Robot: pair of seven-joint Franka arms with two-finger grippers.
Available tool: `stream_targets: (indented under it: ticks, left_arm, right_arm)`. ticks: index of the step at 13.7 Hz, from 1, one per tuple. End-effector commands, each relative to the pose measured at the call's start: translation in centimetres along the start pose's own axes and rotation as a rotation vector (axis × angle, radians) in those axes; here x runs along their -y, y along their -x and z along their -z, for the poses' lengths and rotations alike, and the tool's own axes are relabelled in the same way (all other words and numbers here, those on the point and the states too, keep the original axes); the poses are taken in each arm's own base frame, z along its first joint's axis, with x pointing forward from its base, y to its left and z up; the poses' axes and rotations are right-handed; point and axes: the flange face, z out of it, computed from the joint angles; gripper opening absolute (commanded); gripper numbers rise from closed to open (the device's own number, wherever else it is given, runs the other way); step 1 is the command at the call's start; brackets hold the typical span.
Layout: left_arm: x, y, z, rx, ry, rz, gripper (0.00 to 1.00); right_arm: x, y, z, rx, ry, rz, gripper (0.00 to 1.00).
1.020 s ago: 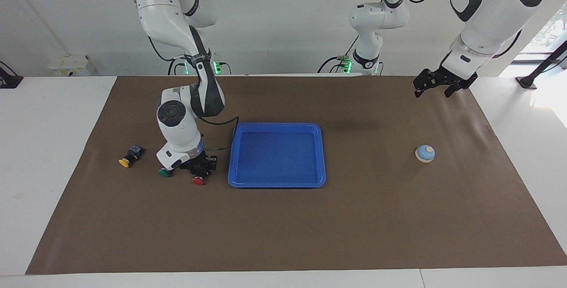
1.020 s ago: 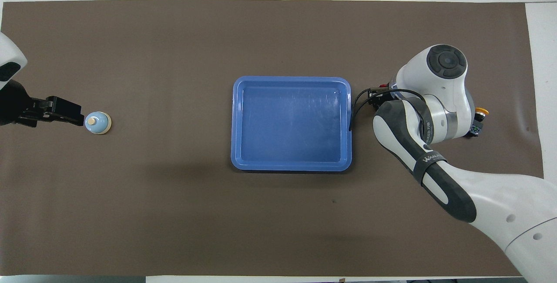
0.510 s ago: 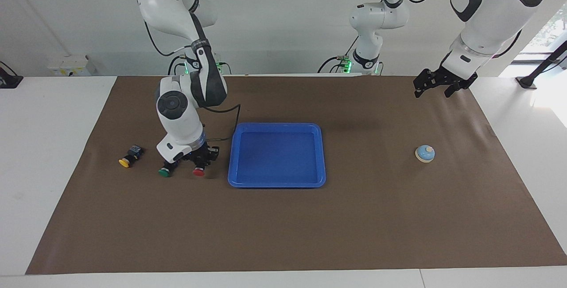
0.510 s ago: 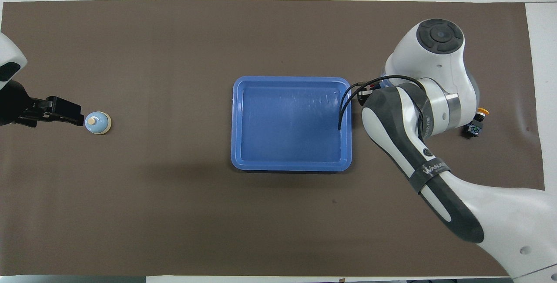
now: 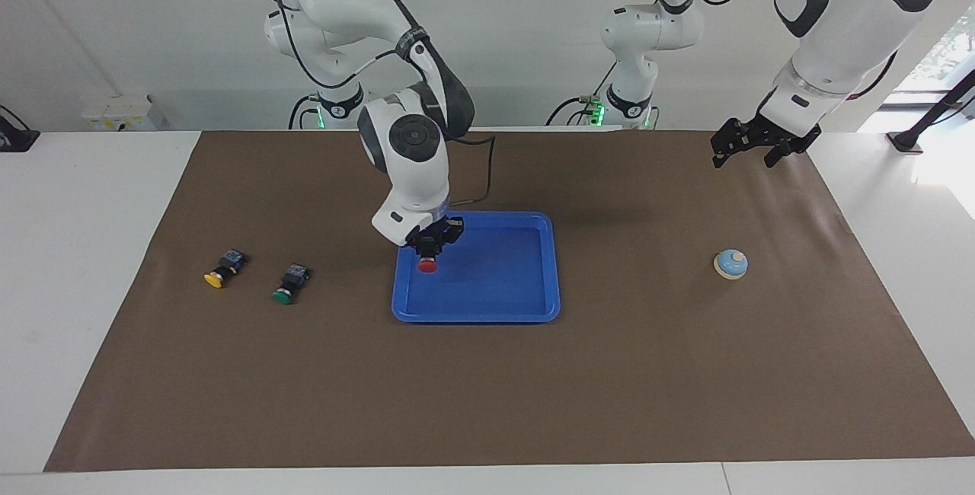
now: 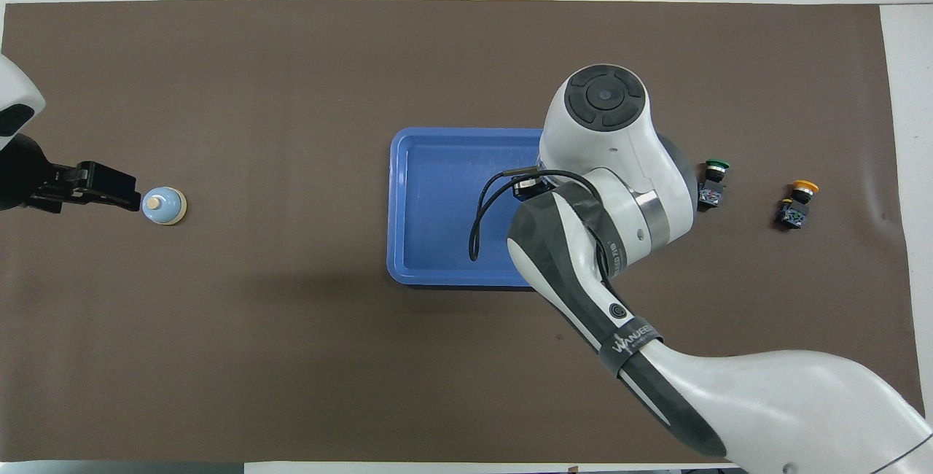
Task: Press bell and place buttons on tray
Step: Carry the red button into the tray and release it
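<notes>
My right gripper [image 5: 429,250] is shut on the red button [image 5: 427,266] and holds it over the blue tray [image 5: 503,282], above the part toward the right arm's end. In the overhead view the arm hides both, and the tray [image 6: 437,204] shows bare. The green button [image 5: 288,286] [image 6: 713,184] and the yellow button [image 5: 222,269] [image 6: 796,204] lie on the mat toward the right arm's end. The light-blue bell [image 5: 730,263] [image 6: 164,206] stands toward the left arm's end. My left gripper [image 5: 743,151] [image 6: 120,189] waits open, raised over the mat clear of the bell.
A brown mat [image 5: 487,388] covers most of the white table [image 5: 84,251]. A black cable [image 6: 481,219] loops from the right wrist over the tray.
The right arm has lifted the red button off the mat beside the green one and carried it over the tray. The green button now shows uncovered. The left arm has not moved.
</notes>
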Motion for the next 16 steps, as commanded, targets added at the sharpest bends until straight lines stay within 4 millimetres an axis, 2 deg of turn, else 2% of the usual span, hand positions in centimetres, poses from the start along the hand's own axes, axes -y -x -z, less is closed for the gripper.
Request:
stream_targets:
  ticks: [1,4,7,8,9,10,12,14,15,16]
  left_arm:
    - [0.1,0.6,0.2,0.008,0.012,0.012,1.00]
    - [0.1,0.6,0.2,0.008,0.012,0.010,1.00]
    - [0.1,0.6,0.2,0.009,0.012,0.012,1.00]
    - [0.1,0.6,0.2,0.008,0.012,0.012,1.00]
    - [0.1,0.6,0.2,0.008,0.012,0.012,1.00]
    - [0.1,0.6,0.2,0.008,0.012,0.010,1.00]
    - [0.1,0.6,0.2,0.008,0.012,0.012,1.00]
    - [0.1,0.6,0.2,0.008,0.012,0.012,1.00]
    - [0.1,0.6,0.2,0.008,0.012,0.012,1.00]
    - [0.1,0.6,0.2,0.008,0.012,0.012,1.00]
  right_arm:
    - [0.2,0.9,-3.0,-0.011,-0.013,-0.002,0.00]
    - [0.2,1.2,-4.9,-0.025,-0.019,-0.016,0.00]
    - [0.1,1.4,-5.1,-0.018,-0.018,-0.035,0.00]
    - [0.2,1.5,-5.0,-0.013,-0.015,-0.053,0.95]
    - [0.6,1.6,-4.6,-0.013,-0.014,-0.076,1.00]
    - [0.8,1.8,-4.0,-0.011,-0.014,-0.120,1.00]
    - [-0.7,1.0,-0.8,-0.008,-0.014,-0.160,1.00]
    - [-4.3,-0.5,3.8,-0.001,-0.012,-0.214,1.00]
    - [-6.8,-1.0,5.6,-0.006,-0.016,-0.219,1.00]
    - [-9.4,-1.3,6.6,-0.017,-0.018,-0.207,1.00]
